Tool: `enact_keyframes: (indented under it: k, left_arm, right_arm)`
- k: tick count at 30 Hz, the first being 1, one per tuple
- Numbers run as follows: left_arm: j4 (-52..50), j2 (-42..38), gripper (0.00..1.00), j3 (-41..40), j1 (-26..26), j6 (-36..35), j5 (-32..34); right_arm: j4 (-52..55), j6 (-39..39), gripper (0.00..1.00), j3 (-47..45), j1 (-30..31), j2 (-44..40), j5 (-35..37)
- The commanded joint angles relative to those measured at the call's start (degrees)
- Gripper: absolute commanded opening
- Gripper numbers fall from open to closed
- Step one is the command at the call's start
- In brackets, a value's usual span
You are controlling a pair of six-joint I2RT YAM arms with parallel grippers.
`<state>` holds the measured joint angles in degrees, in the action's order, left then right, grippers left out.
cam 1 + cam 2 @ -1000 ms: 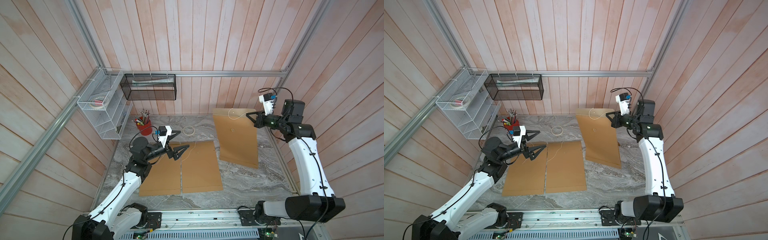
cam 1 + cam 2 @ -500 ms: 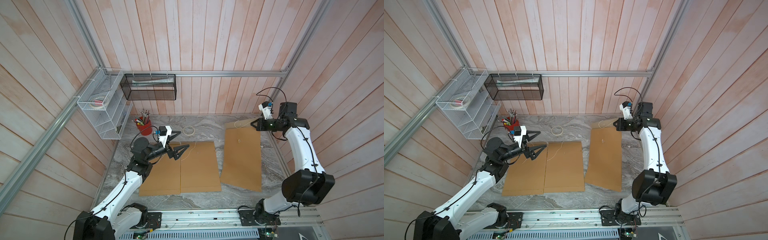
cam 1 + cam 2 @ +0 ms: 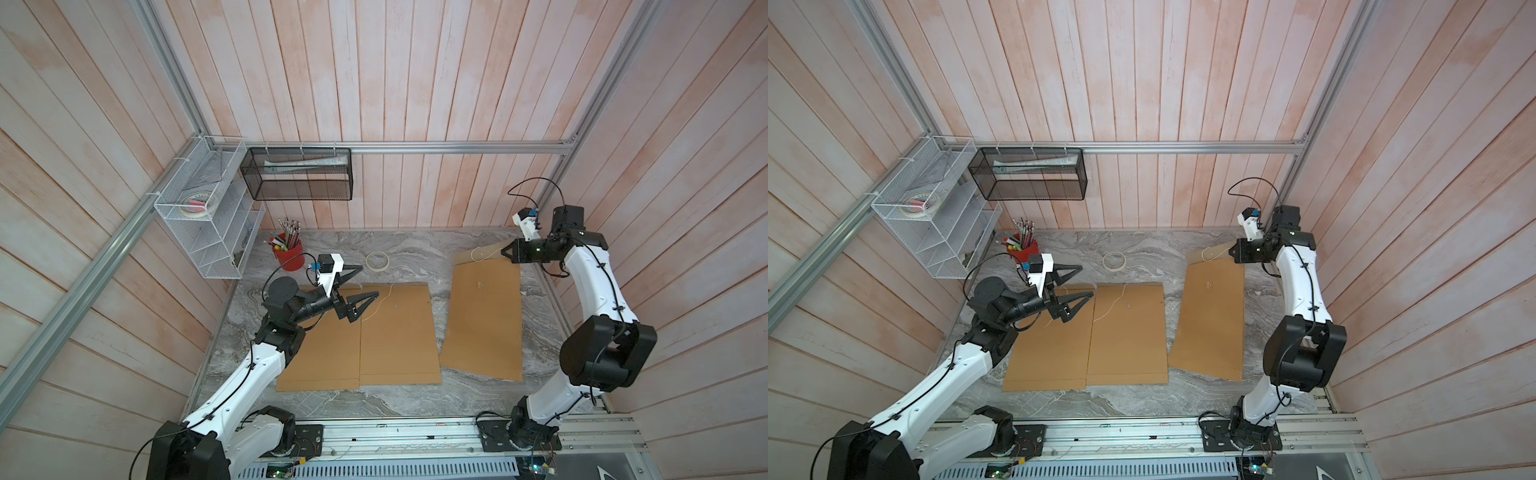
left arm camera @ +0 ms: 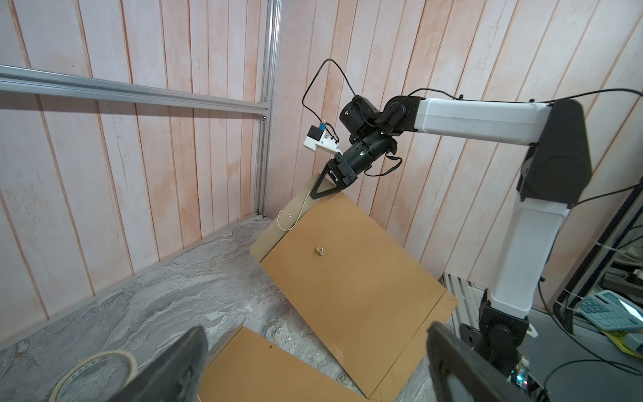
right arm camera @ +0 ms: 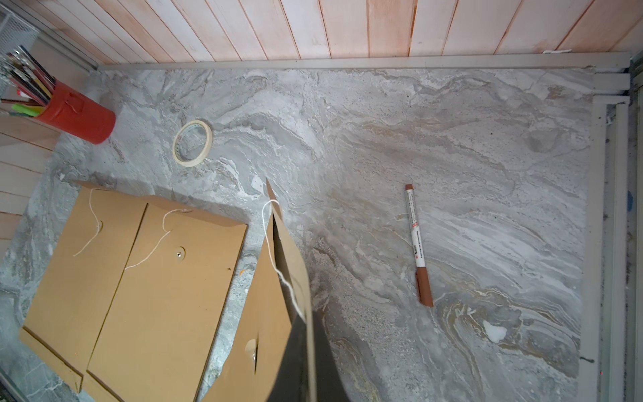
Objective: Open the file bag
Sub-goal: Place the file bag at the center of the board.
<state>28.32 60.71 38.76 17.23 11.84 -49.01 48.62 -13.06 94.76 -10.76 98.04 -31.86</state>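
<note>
- Closest to my bases, on the marble table [image 3: 415,399], the left spare bag [image 3: 320,353] and the middle spare bag [image 3: 399,332] lie flat side by side. Their long edges touch, and each has a loose white cord at its far end.
- Above the far ends of those two, my left gripper [image 3: 369,281] hovers with its jaws spread wide and nothing between them.
- Over on my right is the file bag [image 3: 484,316], just beside the middle spare bag. Its near edge rests on the table and its far end is tilted up off it.
- On its face the clasp button [image 4: 319,250] sits apart from the string [image 5: 275,268], which hangs loose from the flap [image 4: 273,240].
- At that raised end my right gripper [image 3: 505,252] is pinched tight on a corner of the flap, holding it lifted away from the bag's face.
- Beyond the flap, the right wrist view shows a brown-capped marker [image 5: 417,243] lying on the table.
- Farther back sit a tape roll [image 3: 377,261] and a red pen cup [image 3: 287,255] full of pencils, near the back wall.
- Up on the walls hang a white wire rack [image 3: 203,220] and a black mesh basket [image 3: 299,174].
</note>
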Motion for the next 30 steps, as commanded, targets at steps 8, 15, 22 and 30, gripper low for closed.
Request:
enact_keyframes:
  k: [8,15,22,30]
  left_arm:
    - [1.2,1.4,1.0,0.9,-0.4,1.5,-1.8]
    - [-0.5,2.2,1.0,2.1,-0.5,1.5,-2.0]
    - [1.2,3.9,1.0,2.5,-0.4,2.3,-1.5]
    - [2.5,3.6,1.0,2.1,-0.4,4.0,-2.3]
  right_arm:
    - [-1.0,-3.0,0.0,1.5,-1.0,4.2,6.6]
    - [-0.4,-5.1,0.0,3.3,-1.0,4.1,12.3]
    - [-1.8,-6.4,0.0,-0.1,0.4,-2.4,12.0]
    - [-1.8,-7.9,0.0,-3.4,6.2,1.7,20.8]
